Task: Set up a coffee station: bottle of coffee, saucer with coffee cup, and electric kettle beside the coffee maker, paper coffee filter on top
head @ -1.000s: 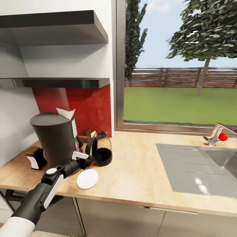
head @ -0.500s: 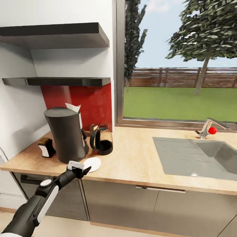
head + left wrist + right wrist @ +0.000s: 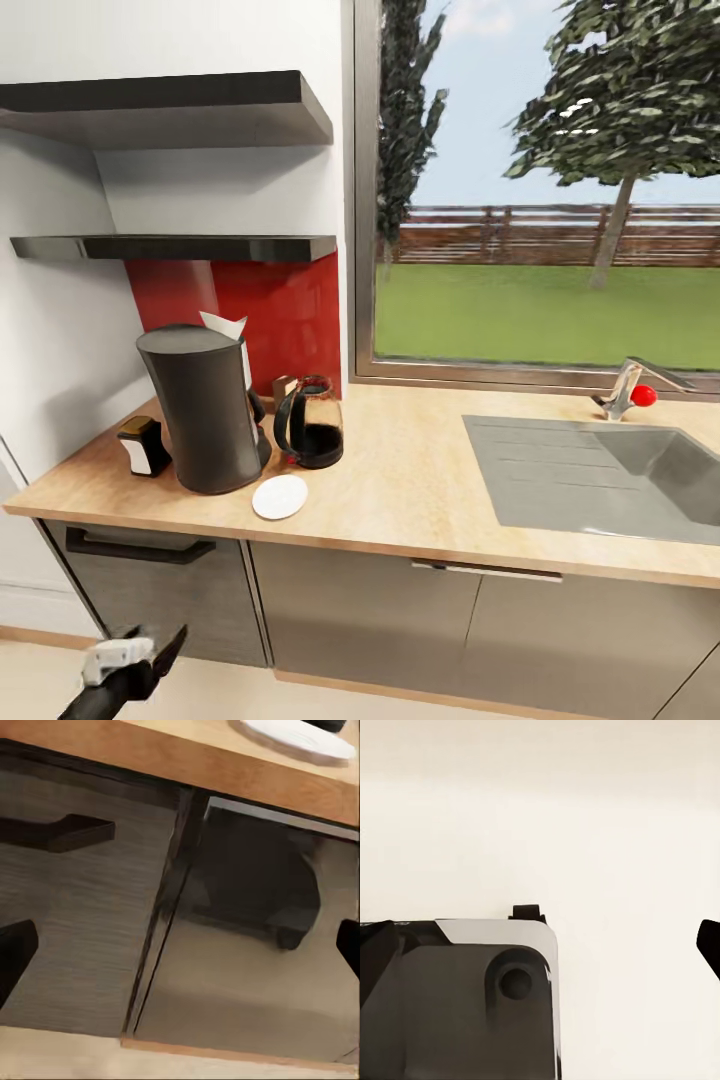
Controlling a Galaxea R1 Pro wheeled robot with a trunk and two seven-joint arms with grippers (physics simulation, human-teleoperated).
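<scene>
On the wooden countertop [image 3: 420, 500] stands a tall dark grey kettle [image 3: 205, 410]. Right behind it the coffee maker is mostly hidden, with a white paper filter [image 3: 226, 326] sticking up from its top. A glass carafe [image 3: 311, 428] with dark coffee stands beside them. The white saucer [image 3: 280, 497] lies flat in front of it, near the counter's edge [image 3: 296, 735]. A small black-and-white container [image 3: 140, 446] with a gold top sits left of the kettle. My left gripper [image 3: 150, 645] hangs open and holds nothing, below the counter before the cabinet fronts [image 3: 180, 949]. My right gripper [image 3: 540, 949] is open over pale floor.
A grey sink [image 3: 600, 480] with a red-knobbed tap [image 3: 632, 392] takes up the counter's right side. Two dark wall shelves [image 3: 180, 245] hang above the kettle. A drawer with a black handle [image 3: 64, 832] and a glossy cabinet door [image 3: 247, 937] face my left gripper.
My left arm has pulled back from the saucer and dropped below the counter edge, leaving the saucer on the counter. The view backed away from the counter early on.
</scene>
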